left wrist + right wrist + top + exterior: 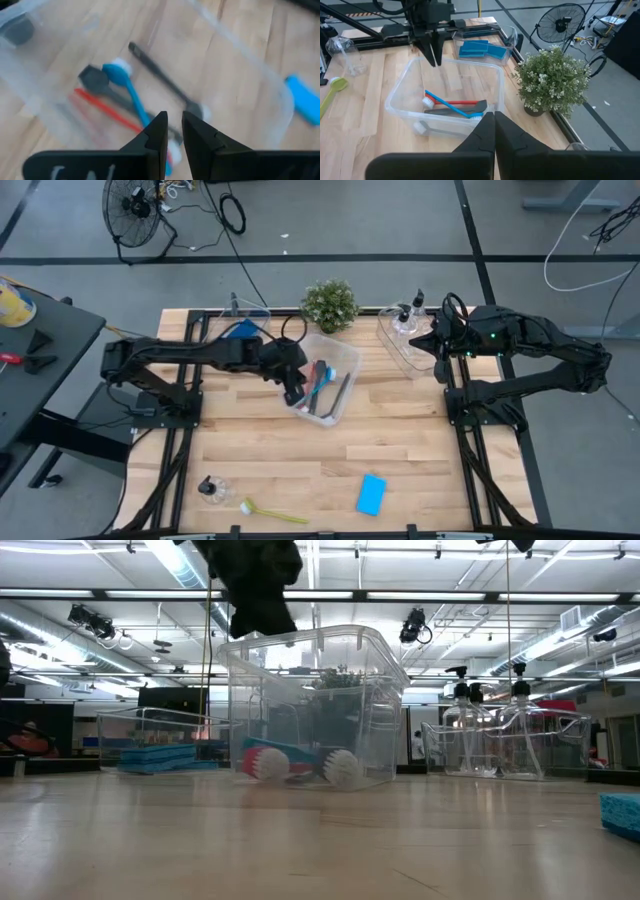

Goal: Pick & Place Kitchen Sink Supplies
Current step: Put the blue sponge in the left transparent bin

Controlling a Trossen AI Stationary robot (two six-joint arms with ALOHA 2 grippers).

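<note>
Surface: pale wooden table (400, 450) on a grey floor, with a floor fan (133, 205) beyond its far edge.
Middle bin (345, 360): clear plastic, at the table's centre; holds a blue brush (131, 92), a red brush (102, 109) and grey brushes (162, 80), lying across one another on its floor.
Left bin (507, 35): clear, at the far left of the table; holds stacked blue sponges (480, 49).
Right bin (395, 345): clear, at the far right; two clear pump bottles (470, 720) stand upright in it.
Potted plant (330, 305): small and green, at the far edge behind the middle bin.
Loose sponge (371, 494): flat, blue, on the near part of the table, right of centre.
Loose brush (272, 513): yellow-green, lying flat near the front edge, left of the loose sponge.
Loose bottle (211, 489): clear with a black pump, near the front left, just beside the yellow-green brush.
Left gripper (173, 131): over the middle bin's left side, pointing down above the brushes; fingers nearly together with a narrow gap, grasping nothing.
Right gripper (491, 125): at the table's right edge by the right bin; fingers pressed together, empty.
</note>
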